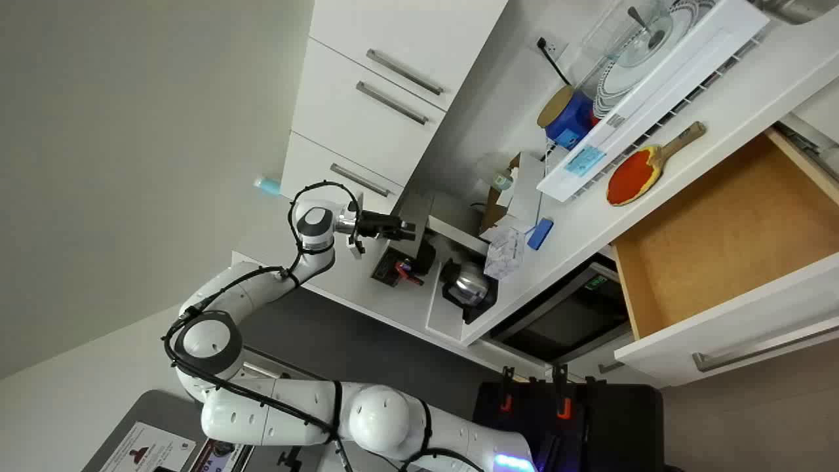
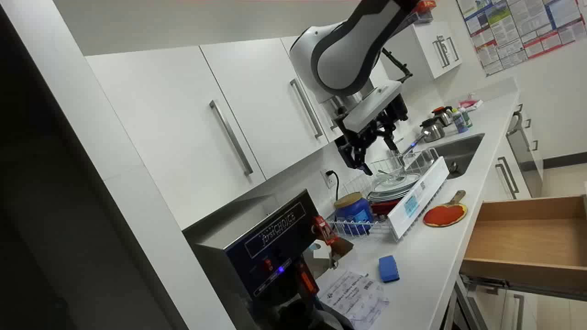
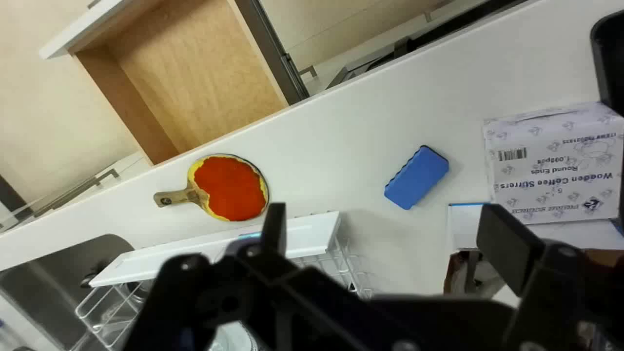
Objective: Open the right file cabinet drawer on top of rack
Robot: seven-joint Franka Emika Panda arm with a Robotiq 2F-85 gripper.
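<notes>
White flat cabinet fronts with slim silver bar handles hang above the counter in both exterior views; all look shut. The rightmost front (image 1: 406,39) fits the right file cabinet drawer, but I cannot be sure. No light-brown inside shows there. A white dish rack (image 2: 422,197) with plates and a blue jar stands below; its panel shows in the wrist view (image 3: 180,256). My gripper (image 2: 382,162) is open and empty, in front of the fronts' lower edge and apart from the handles. In the wrist view (image 3: 390,231) its fingers are wide apart over the counter.
A large wooden-bottomed drawer (image 1: 734,223) stands pulled out below the counter. A red paddle (image 2: 445,215) lies between it and the rack. A blue eraser (image 2: 389,269), a stirrer box (image 3: 551,165) and a coffee machine (image 2: 275,243) are on the counter.
</notes>
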